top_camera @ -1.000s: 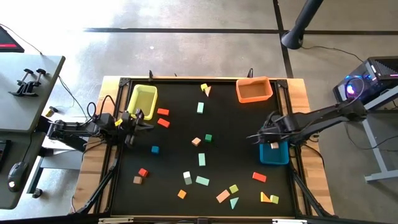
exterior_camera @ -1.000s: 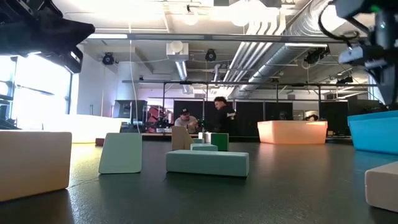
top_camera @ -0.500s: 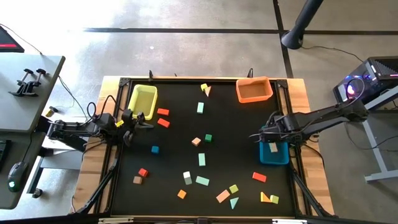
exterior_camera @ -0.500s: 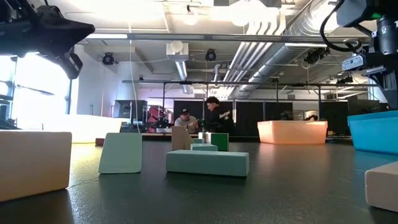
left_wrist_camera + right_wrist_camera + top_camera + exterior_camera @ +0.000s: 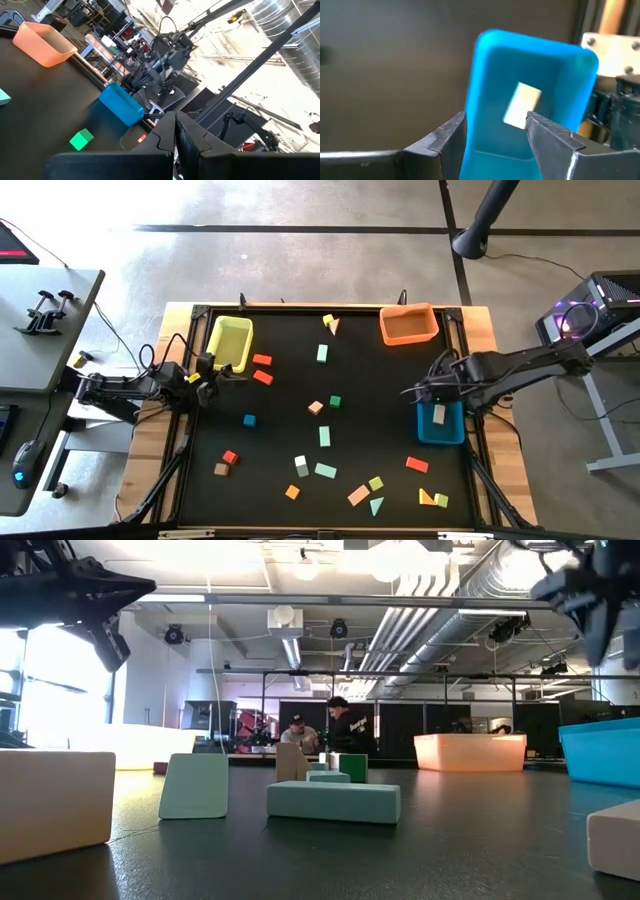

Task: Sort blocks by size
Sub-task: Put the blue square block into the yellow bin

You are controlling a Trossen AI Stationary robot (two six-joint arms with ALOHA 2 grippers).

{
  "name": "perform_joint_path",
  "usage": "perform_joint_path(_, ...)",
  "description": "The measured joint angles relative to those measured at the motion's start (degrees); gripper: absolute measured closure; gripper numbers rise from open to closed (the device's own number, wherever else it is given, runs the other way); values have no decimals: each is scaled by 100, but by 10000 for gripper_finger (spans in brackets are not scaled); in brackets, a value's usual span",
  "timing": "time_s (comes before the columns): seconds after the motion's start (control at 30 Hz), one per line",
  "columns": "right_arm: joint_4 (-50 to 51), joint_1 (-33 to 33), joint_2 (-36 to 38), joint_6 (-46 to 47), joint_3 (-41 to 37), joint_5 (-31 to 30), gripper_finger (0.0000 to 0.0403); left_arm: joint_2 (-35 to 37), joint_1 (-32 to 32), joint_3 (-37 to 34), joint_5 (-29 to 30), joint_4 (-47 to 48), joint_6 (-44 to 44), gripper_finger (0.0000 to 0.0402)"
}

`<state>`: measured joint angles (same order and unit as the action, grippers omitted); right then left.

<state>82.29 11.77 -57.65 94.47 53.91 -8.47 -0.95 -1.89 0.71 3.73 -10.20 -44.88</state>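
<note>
Small wooden blocks lie scattered on the black mat: a blue cube, a green cube, a mint bar, red pieces and several more along the near edge. A tan block lies flat on the floor of the blue bin. My right gripper hangs open above that bin, pointing down, its fingers clear of the block; in the high view the right gripper stands over the bin's far left corner. My left gripper waits shut at the left edge, beside the yellow bin.
An orange bin stands at the far right and the blue bin at the right edge. Yellow pieces lie at the far middle. In the low view, mint blocks and a tan block stand close to the camera. People sit in the room behind.
My right gripper has risen above the blue bin. The tan block, right under its fingers a second ago, now lies on the bin's floor clear of them. My left gripper has rolled about its own axis without leaving its place.
</note>
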Motion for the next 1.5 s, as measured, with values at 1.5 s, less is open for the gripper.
perform_joint_path(1.5,-2375,-11,-317,-738,-164,-1958,203,-5692,-58,4337,-307,5956,2554,377)
